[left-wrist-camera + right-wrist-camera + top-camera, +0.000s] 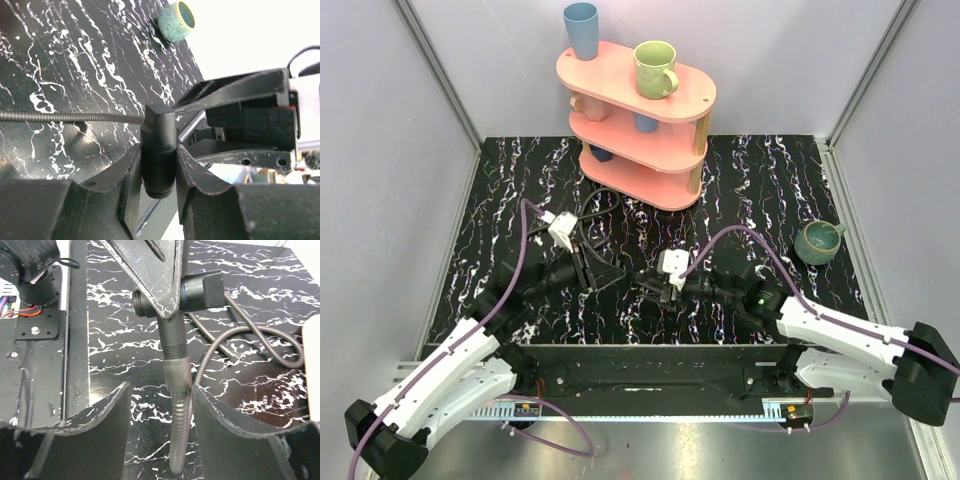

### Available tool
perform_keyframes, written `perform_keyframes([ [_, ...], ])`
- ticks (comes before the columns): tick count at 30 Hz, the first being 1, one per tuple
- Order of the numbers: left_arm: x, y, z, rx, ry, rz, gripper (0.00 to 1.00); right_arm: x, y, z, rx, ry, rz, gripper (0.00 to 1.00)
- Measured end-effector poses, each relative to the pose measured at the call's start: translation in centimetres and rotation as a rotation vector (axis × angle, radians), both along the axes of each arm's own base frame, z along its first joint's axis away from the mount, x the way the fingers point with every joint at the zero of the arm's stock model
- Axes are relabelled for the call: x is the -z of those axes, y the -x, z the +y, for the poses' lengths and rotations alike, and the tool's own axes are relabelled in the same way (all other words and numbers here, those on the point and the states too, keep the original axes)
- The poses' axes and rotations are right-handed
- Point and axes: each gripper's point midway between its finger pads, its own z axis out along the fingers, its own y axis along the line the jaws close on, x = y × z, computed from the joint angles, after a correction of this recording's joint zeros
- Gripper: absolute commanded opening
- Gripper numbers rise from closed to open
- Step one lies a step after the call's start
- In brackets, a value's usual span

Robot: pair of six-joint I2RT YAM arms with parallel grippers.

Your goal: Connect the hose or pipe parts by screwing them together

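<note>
Left gripper (159, 162) clamps a black cylindrical threaded hose fitting (158, 130) between its jaws; right gripper (160, 390) stands with jaws apart.

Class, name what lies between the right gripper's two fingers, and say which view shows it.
The right wrist view shows the hose's grey ribbed end between the open fingers, pointing up toward the black fitting.

the pink rack (638, 130) fills the back middle of the surface (490, 210), and loops of black hose (592, 200) lie just before it, behind the left gripper (610, 275). the right gripper (652, 284) sits close beside that one at centre, little gap between the two. a green mug (817, 242) stands near the right edge; the back left corner lies open.
</note>
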Motion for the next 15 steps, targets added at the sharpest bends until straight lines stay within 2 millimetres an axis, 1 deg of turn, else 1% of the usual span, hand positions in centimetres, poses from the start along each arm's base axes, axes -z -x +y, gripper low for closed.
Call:
perform_keyframes([
  [4, 0.0, -1.1, 0.1, -0.110, 0.064, 0.136, 0.00, -1.2, -0.6, -1.1, 0.065, -0.029, -0.048, 0.59],
  [8, -0.3, -2.2, -0.4, -0.191, 0.176, 0.271, 0.00, -2.7, -1.4, -1.5, 0.096, -0.075, -0.142, 0.61],
  [10, -0.4, -2.5, -0.5, -0.214, 0.220, 0.324, 0.00, -2.7, -1.6, -1.5, 0.094, -0.076, -0.191, 0.60],
  [12, -0.7, -2.7, -0.5, -0.243, 0.265, 0.377, 0.00, -2.3, -2.0, -1.3, 0.100, -0.045, -0.242, 0.58],
  [15, -0.5, -2.8, 0.0, -0.299, 0.294, 0.442, 0.00, -2.1, -2.5, -0.6, 0.129, 0.008, -0.337, 0.56],
])
